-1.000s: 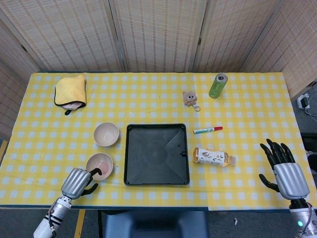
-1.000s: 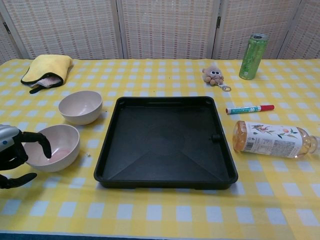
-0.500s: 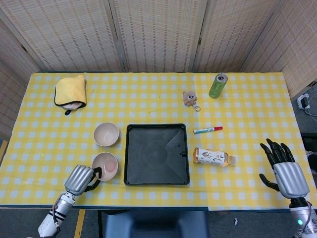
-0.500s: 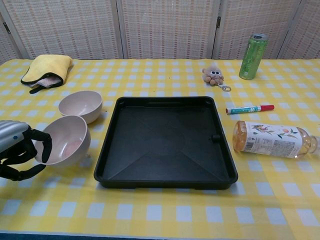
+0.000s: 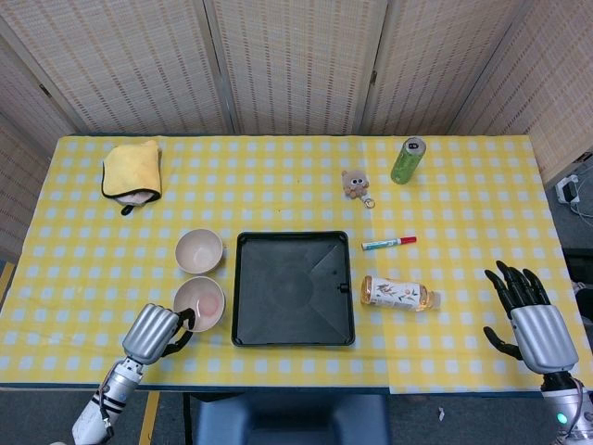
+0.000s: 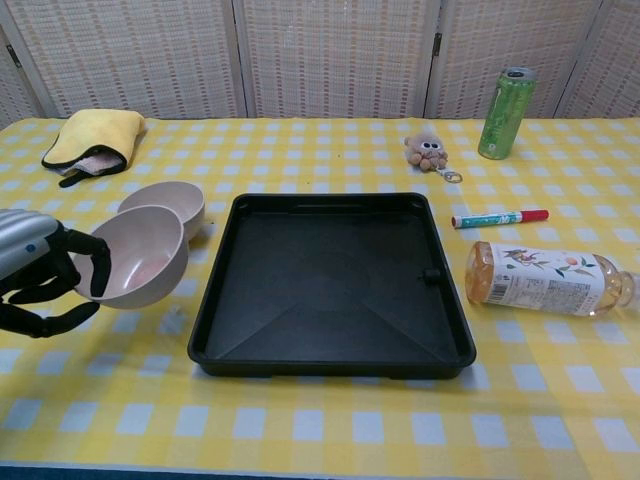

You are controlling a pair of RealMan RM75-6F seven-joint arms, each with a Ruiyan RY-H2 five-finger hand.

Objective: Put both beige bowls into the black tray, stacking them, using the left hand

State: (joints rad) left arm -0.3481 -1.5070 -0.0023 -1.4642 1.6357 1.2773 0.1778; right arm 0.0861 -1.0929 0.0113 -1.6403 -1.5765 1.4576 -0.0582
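A yellow folded cloth (image 5: 131, 171) lies at the upper left of the table (image 5: 278, 171). At upper right stands a green can (image 5: 407, 160), a small plush toy (image 5: 354, 183) beside it. Lower right lie a marker pen (image 5: 388, 243) and a bottle (image 5: 398, 294) on its side.

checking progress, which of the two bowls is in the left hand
The nearer bowl, gripped at its rim by the left hand and tilted. The far bowl sits untouched on the table.

Left hand (image 5: 156, 333): silver ribbed metallic back shell, black jointed fingers (image 6: 88, 262), on a white wrist segment bearing dark bands. Right hand (image 5: 530, 318): matching silver shell, black fingers, grey wrist with a green light.
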